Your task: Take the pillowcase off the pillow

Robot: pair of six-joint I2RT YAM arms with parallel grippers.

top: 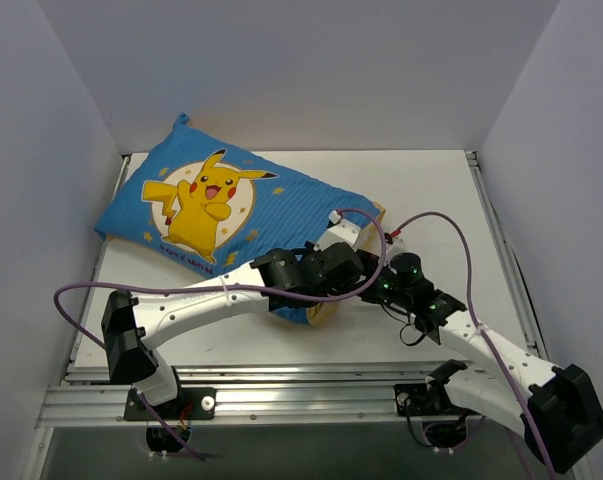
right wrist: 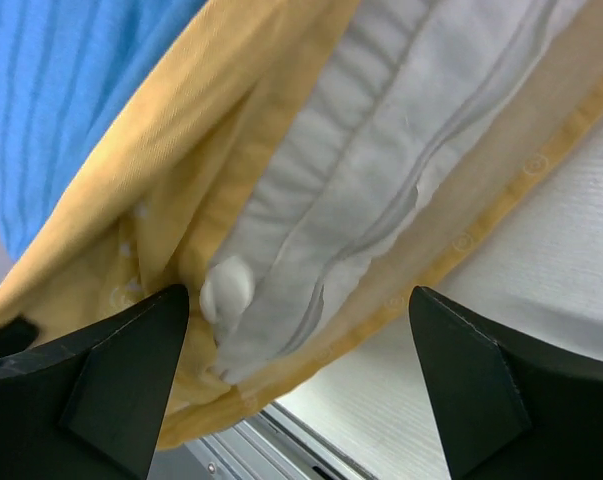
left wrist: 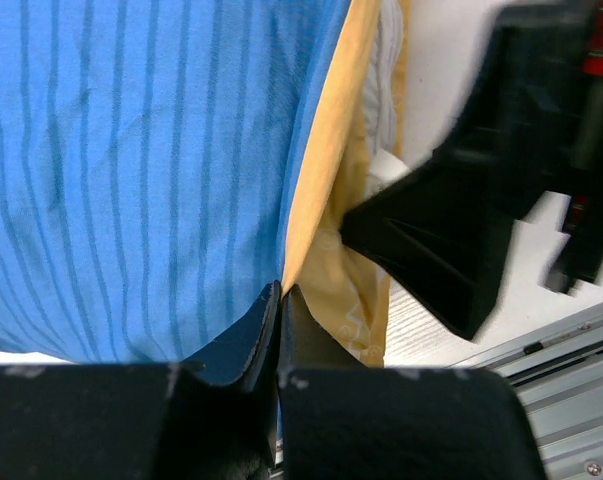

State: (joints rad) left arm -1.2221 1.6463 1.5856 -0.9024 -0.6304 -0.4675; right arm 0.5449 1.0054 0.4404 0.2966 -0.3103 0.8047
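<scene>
Position: the pillowcase [top: 206,205] lies on the table [top: 421,190] with its open end held up, running from the upper left of the top view toward the centre. Its open mouth is at the centre, where both arms meet. The pillow [right wrist: 381,150] is inside it. Only a white, seamed edge shows, between the two flaps of yellow lining [right wrist: 181,130].

Jaws: the left gripper [left wrist: 281,295] is closed tight, and the blue-and-yellow hem of the case runs down into the pinch, so you appear to hold the case edge only. The right gripper [right wrist: 296,300] is spread wide, with its fingers [right wrist: 121,370] on either side of the pillow's white edge and not clamped on anything.

Handling, as a judgement:
- The case is thin, limp cloth. It will bunch and slide, so hold it at the doubled hem, where it is least likely to slip out.
- The pillow looks soft, plump and light. It will squash under the jaws, so take a deep bite on the seamed edge, not a shallow nip of the cover.
- Check that the right jaws catch no yellow lining along with the pillow, or the two arms will pull against each other.

Markings: a cartoon Pikachu on a pale circle, with yellow stars around it. The lining carries faint round marks, too small to read. No legible writing, label or brand shows in any view.
</scene>
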